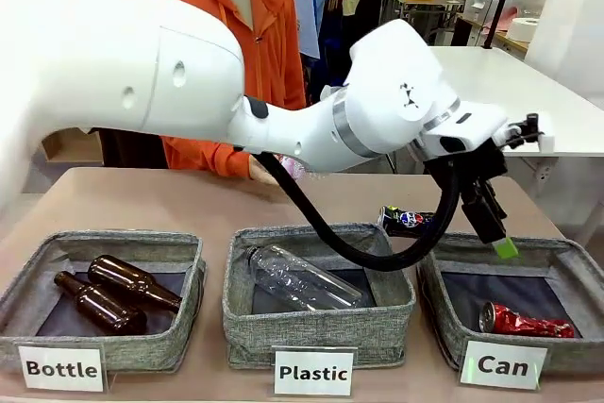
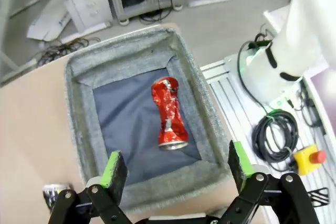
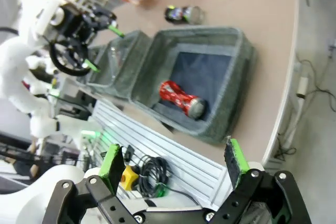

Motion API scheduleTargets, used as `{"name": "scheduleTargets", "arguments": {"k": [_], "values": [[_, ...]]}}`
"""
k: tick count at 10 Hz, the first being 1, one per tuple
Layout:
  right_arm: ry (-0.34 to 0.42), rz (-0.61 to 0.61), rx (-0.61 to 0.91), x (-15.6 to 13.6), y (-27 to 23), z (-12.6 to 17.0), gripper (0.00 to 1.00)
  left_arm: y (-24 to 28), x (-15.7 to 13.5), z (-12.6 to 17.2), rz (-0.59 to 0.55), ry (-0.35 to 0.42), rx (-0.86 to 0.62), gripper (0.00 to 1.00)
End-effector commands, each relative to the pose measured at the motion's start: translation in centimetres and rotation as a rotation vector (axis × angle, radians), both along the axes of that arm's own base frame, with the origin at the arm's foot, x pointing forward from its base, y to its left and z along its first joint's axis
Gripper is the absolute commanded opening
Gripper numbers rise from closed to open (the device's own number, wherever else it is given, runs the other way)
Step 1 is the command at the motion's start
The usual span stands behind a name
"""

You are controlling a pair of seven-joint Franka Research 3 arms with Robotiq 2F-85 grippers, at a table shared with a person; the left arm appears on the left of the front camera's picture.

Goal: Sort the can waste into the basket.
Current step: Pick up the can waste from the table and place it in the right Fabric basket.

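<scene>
Red can (image 1: 527, 320) lies inside the basket (image 1: 442, 313) in your front view; blue can (image 1: 408, 220) on the table (image 1: 189, 200) just behind it. Left wrist view: left gripper (image 2: 176, 163) splayed, empty, above the basket. Right wrist view: right gripper (image 3: 173, 158) splayed, empty.

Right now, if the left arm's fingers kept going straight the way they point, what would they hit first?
The left fingers, spread open, point down into the Can basket. They would likely meet the crushed red can first, though depth is unclear.
</scene>
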State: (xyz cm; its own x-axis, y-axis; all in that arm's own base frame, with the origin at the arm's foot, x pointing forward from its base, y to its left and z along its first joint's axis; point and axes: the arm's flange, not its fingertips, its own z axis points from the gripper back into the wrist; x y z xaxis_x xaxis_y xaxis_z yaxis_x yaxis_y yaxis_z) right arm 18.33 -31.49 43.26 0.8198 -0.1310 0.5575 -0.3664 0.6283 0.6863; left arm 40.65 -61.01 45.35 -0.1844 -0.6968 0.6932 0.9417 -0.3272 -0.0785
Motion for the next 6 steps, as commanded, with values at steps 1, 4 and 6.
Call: {"name": "scheduleTargets", "arguments": {"k": [1, 4, 6], "values": [[0.001, 0.060, 0.050, 3.1, 3.7, 1.1, 1.00, 3.9, -2.6, 1.8, 0.014, 0.086, -0.030, 1.00], [0.005, 0.037, 0.090, 3.0, 2.8, 1.0, 1.00, 4.3, -2.0, 2.4, 0.032, 0.119, -0.017, 1.00], [-0.011, 0.046, 0.115, 2.2, 1.9, 1.0, 1.00, 5.0, -2.2, 2.0, 0.011, 0.165, -0.027, 1.00]]}}
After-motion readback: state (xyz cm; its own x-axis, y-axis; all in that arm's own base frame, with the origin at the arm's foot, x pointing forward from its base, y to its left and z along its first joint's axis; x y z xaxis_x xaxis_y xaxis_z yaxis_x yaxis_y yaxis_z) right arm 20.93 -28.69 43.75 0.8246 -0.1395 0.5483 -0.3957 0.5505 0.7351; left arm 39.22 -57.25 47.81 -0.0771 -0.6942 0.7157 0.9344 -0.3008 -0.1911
